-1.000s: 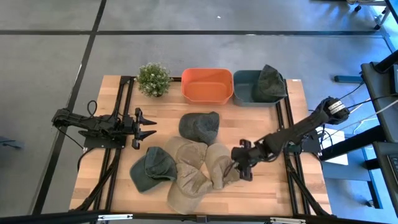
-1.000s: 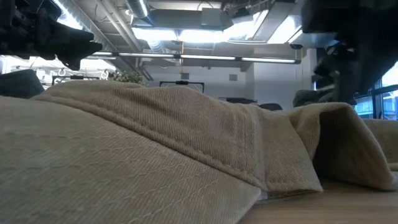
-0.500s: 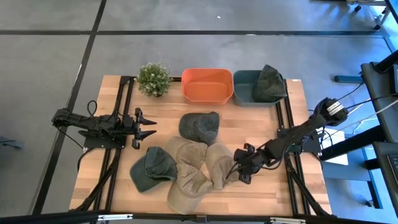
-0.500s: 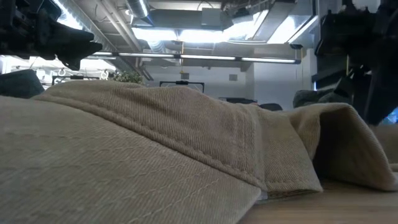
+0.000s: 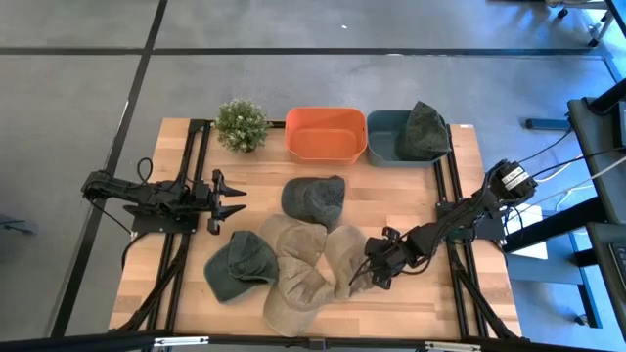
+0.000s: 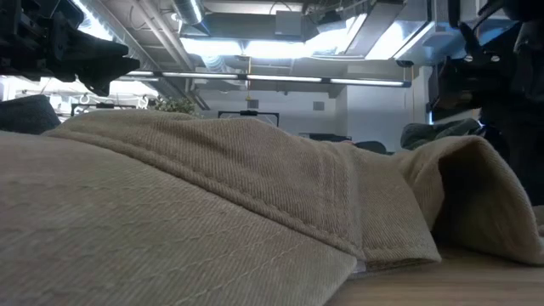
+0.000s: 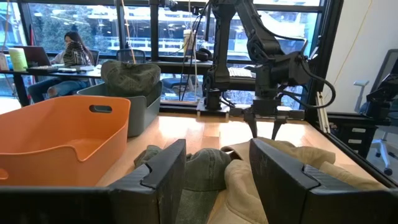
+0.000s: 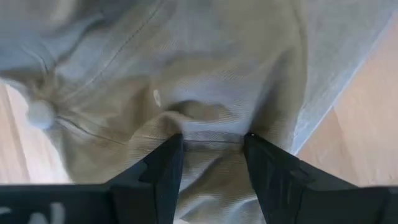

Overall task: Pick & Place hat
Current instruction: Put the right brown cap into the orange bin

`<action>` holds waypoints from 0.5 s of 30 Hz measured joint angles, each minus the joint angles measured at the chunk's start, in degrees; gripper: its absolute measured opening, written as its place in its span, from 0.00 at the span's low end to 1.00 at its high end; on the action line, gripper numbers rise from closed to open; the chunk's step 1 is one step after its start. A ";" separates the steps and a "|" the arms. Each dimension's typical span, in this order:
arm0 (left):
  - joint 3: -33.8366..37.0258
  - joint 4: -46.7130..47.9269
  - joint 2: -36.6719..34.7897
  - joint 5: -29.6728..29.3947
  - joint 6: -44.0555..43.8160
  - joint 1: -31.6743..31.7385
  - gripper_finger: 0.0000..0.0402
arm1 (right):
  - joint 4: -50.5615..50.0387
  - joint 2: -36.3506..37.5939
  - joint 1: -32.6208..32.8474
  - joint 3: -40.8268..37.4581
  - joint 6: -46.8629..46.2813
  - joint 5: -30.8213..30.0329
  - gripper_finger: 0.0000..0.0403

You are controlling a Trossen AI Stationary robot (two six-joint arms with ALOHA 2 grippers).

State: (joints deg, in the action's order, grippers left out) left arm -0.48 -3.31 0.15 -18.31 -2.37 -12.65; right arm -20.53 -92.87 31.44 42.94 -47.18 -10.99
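Several hats lie on the wooden table: three tan hats lying together, a dark green hat [image 5: 240, 266] and a grey-green hat [image 5: 313, 198]. Another green hat [image 5: 423, 130] sits in the blue-grey bin [image 5: 386, 147]. My right gripper [image 5: 365, 277] is open, down on the right-hand tan hat's right side [image 8: 205, 74]. My left gripper [image 5: 233, 200] is open and hovers at the table's left, touching nothing. My right gripper comes at the tan hat from above, pointing down. Its open fingertips [image 8: 168, 155] meet the cloth, with a raised fold of the crown [image 8: 211, 134] standing between them. The hat lies on the table, partly over another tan hat.
An orange bin [image 5: 326, 134] and a small potted plant [image 5: 241, 124] stand along the far edge. Black frame rails [image 5: 196, 166] run along both table sides. Bare wood shows near the right near corner [image 5: 430, 293].
My right gripper has moved down and toward the table's near-left, onto the right side of the right-hand tan hat. The hat's right fold has shifted slightly under it. My left arm has kept still.
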 joint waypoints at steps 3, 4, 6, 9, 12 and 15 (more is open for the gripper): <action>-0.01 0.02 0.01 0.02 -0.03 -0.01 0.43 | -0.30 -0.95 -0.02 0.04 1.75 -0.78 0.44; -0.01 0.00 -0.01 0.02 -0.03 0.00 0.43 | -0.37 -1.06 -0.05 0.04 2.44 -1.02 0.44; -0.01 0.00 -0.01 0.02 -0.03 0.01 0.43 | -0.69 -1.28 -0.02 0.02 3.24 -1.73 0.42; 0.01 0.00 0.00 0.02 -0.03 -0.01 0.43 | -1.30 -1.32 -0.10 0.01 4.88 -1.88 0.36; 0.00 0.00 -0.01 0.02 -0.01 0.01 0.43 | -2.14 -1.35 -0.16 0.00 7.92 -2.25 0.25; -0.01 0.01 0.01 0.02 -0.01 0.00 0.43 | -2.85 -1.35 -0.20 0.00 10.59 -2.53 0.11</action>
State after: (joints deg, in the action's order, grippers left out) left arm -0.49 -3.31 0.16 -18.28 -2.37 -12.65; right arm -23.39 -94.21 31.24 42.94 -36.58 -13.52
